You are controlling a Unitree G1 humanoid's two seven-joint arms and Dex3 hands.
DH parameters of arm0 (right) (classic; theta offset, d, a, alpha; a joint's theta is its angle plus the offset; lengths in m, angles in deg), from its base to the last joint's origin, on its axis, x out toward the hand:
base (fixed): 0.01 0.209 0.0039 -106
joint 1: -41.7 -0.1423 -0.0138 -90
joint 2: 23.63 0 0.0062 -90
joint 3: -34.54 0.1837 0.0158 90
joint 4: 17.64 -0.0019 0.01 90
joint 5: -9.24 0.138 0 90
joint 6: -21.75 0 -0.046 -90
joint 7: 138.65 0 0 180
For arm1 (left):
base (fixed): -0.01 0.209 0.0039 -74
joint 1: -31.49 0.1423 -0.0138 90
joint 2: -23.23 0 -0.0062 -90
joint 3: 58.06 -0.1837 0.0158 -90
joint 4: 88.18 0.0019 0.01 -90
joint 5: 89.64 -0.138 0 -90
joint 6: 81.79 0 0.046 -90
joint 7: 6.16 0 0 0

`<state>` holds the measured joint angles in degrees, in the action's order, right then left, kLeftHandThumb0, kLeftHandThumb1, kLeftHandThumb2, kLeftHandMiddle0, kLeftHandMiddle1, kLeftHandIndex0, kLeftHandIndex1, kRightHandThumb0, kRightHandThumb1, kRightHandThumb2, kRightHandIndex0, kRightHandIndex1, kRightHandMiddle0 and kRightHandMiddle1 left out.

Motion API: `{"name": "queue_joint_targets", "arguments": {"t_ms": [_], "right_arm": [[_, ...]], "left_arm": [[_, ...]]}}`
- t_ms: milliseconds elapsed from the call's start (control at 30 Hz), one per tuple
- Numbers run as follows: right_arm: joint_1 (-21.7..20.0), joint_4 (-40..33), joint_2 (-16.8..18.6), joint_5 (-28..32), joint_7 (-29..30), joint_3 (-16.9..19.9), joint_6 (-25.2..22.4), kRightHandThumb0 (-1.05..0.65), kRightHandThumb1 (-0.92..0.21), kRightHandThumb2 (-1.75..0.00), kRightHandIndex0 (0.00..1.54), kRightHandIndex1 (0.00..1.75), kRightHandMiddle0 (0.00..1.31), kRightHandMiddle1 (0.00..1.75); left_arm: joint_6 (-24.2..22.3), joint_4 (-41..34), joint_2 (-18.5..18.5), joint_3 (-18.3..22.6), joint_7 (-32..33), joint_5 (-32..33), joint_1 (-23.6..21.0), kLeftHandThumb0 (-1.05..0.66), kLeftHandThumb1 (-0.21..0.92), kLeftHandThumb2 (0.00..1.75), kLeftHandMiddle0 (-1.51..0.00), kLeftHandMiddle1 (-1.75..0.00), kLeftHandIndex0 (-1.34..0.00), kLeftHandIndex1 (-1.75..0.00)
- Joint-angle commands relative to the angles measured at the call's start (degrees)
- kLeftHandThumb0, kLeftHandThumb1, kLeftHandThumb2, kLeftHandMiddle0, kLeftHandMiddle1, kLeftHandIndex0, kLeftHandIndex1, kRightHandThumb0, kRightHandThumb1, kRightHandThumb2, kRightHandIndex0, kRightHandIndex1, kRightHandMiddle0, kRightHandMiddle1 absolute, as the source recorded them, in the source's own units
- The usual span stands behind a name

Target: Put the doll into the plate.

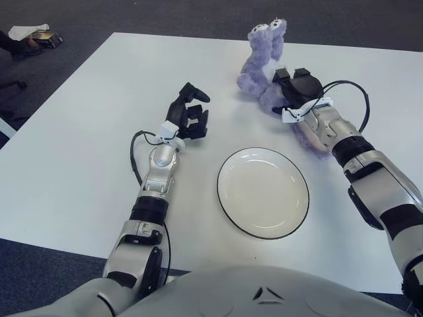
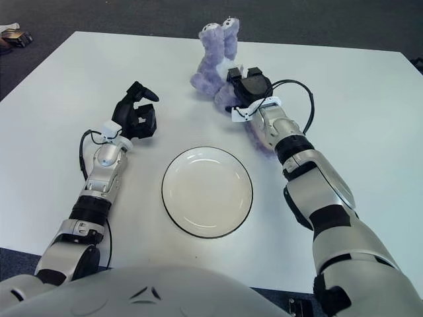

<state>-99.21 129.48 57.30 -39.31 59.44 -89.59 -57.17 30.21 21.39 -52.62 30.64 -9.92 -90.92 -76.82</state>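
1. A fuzzy purple plush doll [image 1: 261, 66] lies in the upper centre-right of the frame on a smooth white table [image 1: 79, 165]; its two legs point toward the far edge.
2. The right hand [image 1: 295, 87], black-fingered with a metallic silver forearm, sits over the doll's upper body with its fingers closing on the soft fabric.
3. A round, shallow, cream plate [image 1: 263, 191] with a thin dark rim sits below the doll at centre frame, apart from it.
4. The left hand [image 1: 188, 113] shows left of the plate at mid-frame, its black fingers curled and holding nothing; a black cable loops beside its wrist.
5. Dark carpet surrounds the table, with small clutter [image 1: 30, 33] in the upper left corner.
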Motion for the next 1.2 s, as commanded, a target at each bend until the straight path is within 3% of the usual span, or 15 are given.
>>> {"name": "queue_joint_targets", "arguments": {"t_ms": [0,467,833,1167], "right_arm": [[3.6,4.2,0.1,0.0,-1.6,-1.0,0.7,0.00,-0.22,-1.31,0.75,1.38,0.59,1.75],[3.1,7.0,0.2,4.1,-2.6,1.5,4.8,0.00,-0.10,-1.45,0.89,1.40,0.59,1.75],[2.6,8.0,-0.5,5.7,-1.5,2.7,9.2,0.00,-0.08,-1.51,0.87,1.51,0.57,1.75],[3.4,6.2,-1.8,9.4,-0.5,6.0,15.0,0.00,-0.09,-1.53,0.83,1.59,0.56,1.75]], "left_arm": [[0.5,0.9,-0.4,-0.2,-0.2,-0.5,2.1,-0.40,0.57,1.00,-1.10,-1.75,-0.42,-1.75],[1.4,2.2,0.0,-0.1,-0.1,-0.5,1.5,-0.40,0.57,1.00,-1.10,-1.75,-0.41,-1.75],[1.5,3.3,0.4,0.0,0.3,-0.4,0.9,-0.40,0.57,1.00,-1.10,-1.75,-0.42,-1.75],[0.5,3.8,-0.1,-0.1,0.5,-1.1,0.4,-0.40,0.59,0.98,-1.09,-1.75,-0.40,-1.75]]}}
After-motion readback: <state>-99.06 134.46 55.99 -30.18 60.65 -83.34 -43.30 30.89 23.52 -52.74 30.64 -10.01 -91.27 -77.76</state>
